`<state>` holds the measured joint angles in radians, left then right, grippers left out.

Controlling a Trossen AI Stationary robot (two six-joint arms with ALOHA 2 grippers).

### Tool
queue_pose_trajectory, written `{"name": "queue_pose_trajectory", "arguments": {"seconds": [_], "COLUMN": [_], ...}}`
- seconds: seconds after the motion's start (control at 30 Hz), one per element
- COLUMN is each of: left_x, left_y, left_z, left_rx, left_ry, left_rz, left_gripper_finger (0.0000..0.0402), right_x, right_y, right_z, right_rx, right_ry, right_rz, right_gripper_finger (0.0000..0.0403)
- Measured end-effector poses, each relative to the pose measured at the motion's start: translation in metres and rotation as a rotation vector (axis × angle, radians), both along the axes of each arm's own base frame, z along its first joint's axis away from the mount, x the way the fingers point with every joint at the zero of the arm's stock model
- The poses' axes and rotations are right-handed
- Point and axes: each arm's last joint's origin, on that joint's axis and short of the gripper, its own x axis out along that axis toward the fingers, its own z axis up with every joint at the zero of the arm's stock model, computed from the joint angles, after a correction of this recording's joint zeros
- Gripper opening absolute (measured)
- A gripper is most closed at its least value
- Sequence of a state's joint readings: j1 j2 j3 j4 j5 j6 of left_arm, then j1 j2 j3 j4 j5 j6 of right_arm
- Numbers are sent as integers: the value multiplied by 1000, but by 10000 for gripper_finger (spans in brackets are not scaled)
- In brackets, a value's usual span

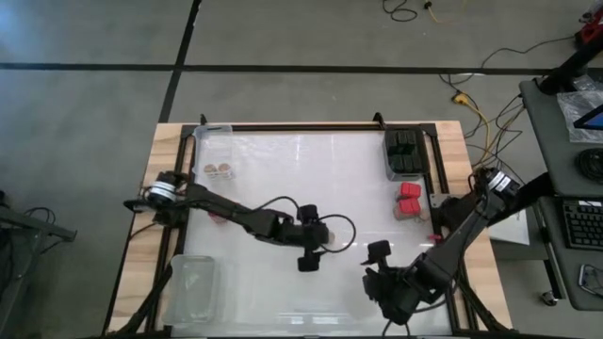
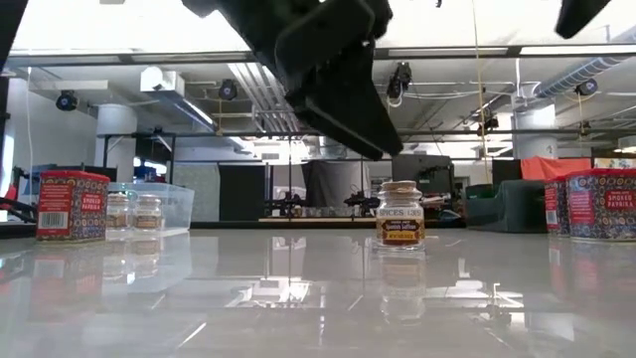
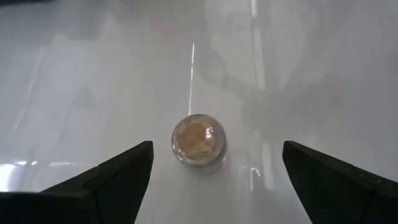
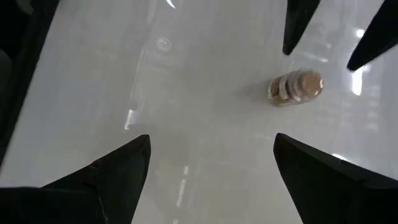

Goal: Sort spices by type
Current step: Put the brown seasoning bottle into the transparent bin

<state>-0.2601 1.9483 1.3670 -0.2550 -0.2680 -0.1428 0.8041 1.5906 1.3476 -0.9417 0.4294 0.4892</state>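
Our left pincer [image 3: 211,180] hangs spread wide right above a small round glass jar [image 3: 198,140] with a tan cork-looking top, touching nothing. The jar stands upright near the middle of the glossy white counter [image 1: 311,179]. Our right pincer [image 4: 211,180] is open too and empty, raised near the counter's front edge. Red square tins [image 1: 408,201] sit by the right edge, black boxes [image 1: 404,152] in a tray behind them, and two more jars [image 1: 220,170] at the left.

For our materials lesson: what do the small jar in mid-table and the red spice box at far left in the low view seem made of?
Jar: likely clear glass, glossy and see-through, with a tan, cork-like stopper. Red spice box: probably printed tin, judging by its rimmed lid, though coated card is possible.
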Motion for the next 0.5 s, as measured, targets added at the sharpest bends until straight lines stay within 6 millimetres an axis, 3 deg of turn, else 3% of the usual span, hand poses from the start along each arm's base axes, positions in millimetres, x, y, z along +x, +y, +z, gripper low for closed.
{"name": "queue_pose_trajectory", "arguments": {"seconds": [0.2, 0.5], "left_x": [10, 11], "left_y": [13, 21], "left_z": [3, -17], "left_rx": [-32, -57], "left_ry": [16, 8], "left_rz": [7, -65], "left_gripper_finger": [341, 341], "right_x": [-7, -9], "right_y": [6, 10], "right_z": [-2, -8], "right_rx": [0, 4], "right_ry": [-41, -48], "right_rz": [-56, -90], "right_gripper_finger": [328, 309]}}
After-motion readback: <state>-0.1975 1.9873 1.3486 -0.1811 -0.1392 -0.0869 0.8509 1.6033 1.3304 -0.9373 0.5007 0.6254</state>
